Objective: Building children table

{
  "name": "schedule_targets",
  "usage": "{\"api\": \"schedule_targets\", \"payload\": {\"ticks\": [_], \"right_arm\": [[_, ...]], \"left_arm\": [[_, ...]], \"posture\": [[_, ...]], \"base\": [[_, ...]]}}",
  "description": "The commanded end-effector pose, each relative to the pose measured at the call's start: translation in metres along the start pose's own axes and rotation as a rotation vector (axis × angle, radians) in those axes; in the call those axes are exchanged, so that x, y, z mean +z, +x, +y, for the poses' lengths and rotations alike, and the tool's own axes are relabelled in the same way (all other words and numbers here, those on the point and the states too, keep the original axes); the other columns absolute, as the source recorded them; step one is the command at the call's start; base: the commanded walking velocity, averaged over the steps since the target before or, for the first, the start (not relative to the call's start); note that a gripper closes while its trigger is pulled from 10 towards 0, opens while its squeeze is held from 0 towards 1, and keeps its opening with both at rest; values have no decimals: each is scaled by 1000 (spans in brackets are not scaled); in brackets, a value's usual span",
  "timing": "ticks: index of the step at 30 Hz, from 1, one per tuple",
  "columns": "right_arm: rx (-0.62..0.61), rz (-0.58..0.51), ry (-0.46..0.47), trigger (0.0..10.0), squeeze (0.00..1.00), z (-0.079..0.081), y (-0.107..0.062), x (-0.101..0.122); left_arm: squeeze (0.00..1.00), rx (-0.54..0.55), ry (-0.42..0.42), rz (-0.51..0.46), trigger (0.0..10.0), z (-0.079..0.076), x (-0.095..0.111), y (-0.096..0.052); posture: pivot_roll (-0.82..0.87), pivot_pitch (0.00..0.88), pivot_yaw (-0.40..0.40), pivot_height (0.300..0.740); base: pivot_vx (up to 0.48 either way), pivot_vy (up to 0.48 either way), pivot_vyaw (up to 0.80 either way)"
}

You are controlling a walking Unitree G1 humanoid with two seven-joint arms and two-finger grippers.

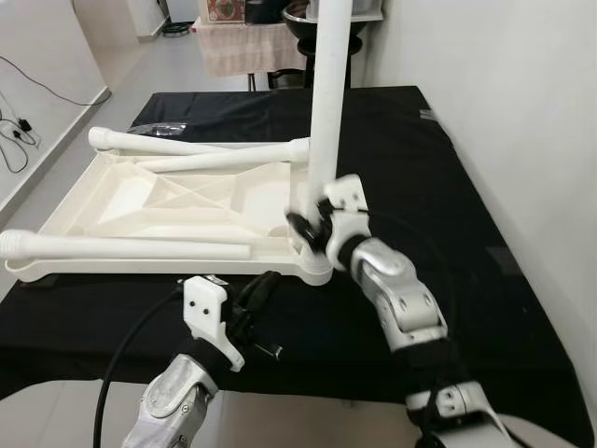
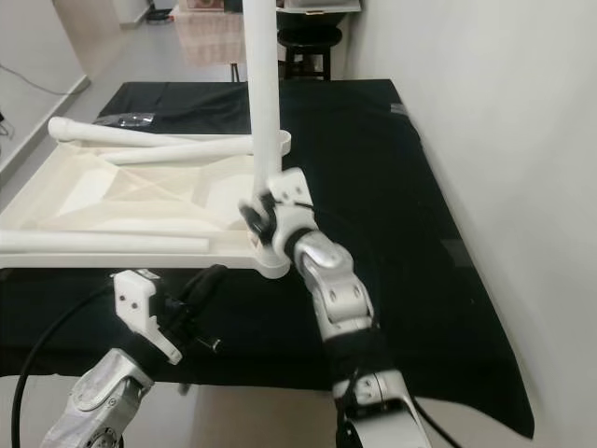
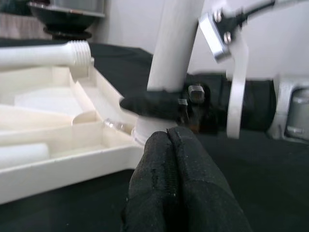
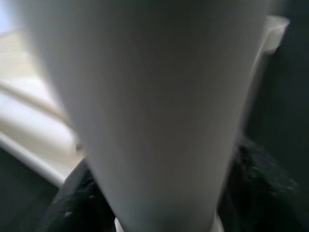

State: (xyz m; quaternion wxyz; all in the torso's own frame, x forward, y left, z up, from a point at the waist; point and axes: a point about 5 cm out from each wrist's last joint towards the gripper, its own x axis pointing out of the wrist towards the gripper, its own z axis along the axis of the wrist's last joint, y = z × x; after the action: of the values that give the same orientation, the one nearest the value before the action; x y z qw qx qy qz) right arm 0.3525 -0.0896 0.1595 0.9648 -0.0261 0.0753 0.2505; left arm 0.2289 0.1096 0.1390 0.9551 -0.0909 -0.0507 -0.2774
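Right claw is clamped around the bottom of the upright white table leg, right where it meets the corner socket of the upside-down white tabletop. My guess is it grabs low so it can steer the threaded end into the socket and twist it home; holding higher up would just let the leg wobble. The right wrist view is basically all leg, with black fingers hugging it near the base.

The left claw sits just off the near edge of the tabletop, fingers pressed together and holding nothing. It's near that same corner but not touching it, so it isn't bracing the top. In the left wrist view its closed tips point straight at the socket.

The tabletop lies underside up on the black desk, which makes sense since the sockets face up that way. Three more legs are lying loose across it: one along the near edge with its threaded end sticking out past the left side, and two near the far edge. So by my read, one leg is going in and three are left.
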Motion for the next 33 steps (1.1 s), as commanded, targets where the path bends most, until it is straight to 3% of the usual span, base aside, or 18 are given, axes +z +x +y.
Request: {"api": "schedule_targets", "payload": {"ticks": [1,2,3,4,12,13,15,16,20,27,28,30,31,32,33], "right_arm": [[72,-48,7,10000,1000,2,3,9],[170,-72,-32,10000,776,3,3,12],[170,-72,-32,10000,776,3,3,12],[255,-85,-71,10000,0,2,2,13],[499,-67,-136,10000,0,-14,-3,15],[517,-57,-129,3333,0,-18,-3,14],[527,-52,-123,3333,0,-19,-3,14],[532,-52,-118,0,0,-22,-3,13],[490,-51,-107,0,0,-31,-2,13],[397,10,-143,0,0,-28,-6,-1],[361,32,-144,0,0,-27,-6,-5],[138,116,-75,0,0,-23,-5,-23],[-19,108,-23,0,0,-19,-7,-28],[-19,108,-23,0,0,-19,-7,-28],[-68,102,23,0,0,-3,-11,-35]], "left_arm": [[0,11,-3,21,10000,2,-4,-2],[0,10,-4,21,10000,2,-4,-1],[0,10,-4,21,10000,2,-4,-1],[0,9,-6,21,10000,2,-4,-1],[0,9,-10,21,10000,0,-5,-2],[0,9,-10,21,10000,0,-5,-2],[0,9,-11,22,10000,0,-5,-2],[0,9,-11,22,10000,-1,-5,-2],[0,9,-12,24,10000,-1,-6,-2],[0,8,-13,24,10000,-2,-5,-3],[0,8,-13,24,10000,-1,-5,-3],[0,8,-13,24,10000,-1,-5,-3],[0,8,-13,24,10000,-1,-5,-3],[0,8,-13,24,10000,-1,-5,-3],[0,9,-12,24,10000,0,-5,-3]], "posture": [[22,114,-10,740],[19,114,-8,740],[19,114,-8,740],[22,115,-10,740],[34,116,-15,740],[34,116,-15,740],[36,116,-14,740],[36,116,-14,740],[36,117,-13,740],[31,125,-12,740],[28,124,-13,740],[26,126,-19,740],[26,127,-19,740],[26,127,-19,740],[29,128,-17,740]], "base": [[0,0,0],[0,0,0],[0,0,0],[0,0,0],[0,0,0],[0,0,0],[0,0,0],[0,0,0],[0,0,0],[0,0,0],[0,0,0],[0,0,0],[0,0,0],[0,0,0],[0,0,0]]}}
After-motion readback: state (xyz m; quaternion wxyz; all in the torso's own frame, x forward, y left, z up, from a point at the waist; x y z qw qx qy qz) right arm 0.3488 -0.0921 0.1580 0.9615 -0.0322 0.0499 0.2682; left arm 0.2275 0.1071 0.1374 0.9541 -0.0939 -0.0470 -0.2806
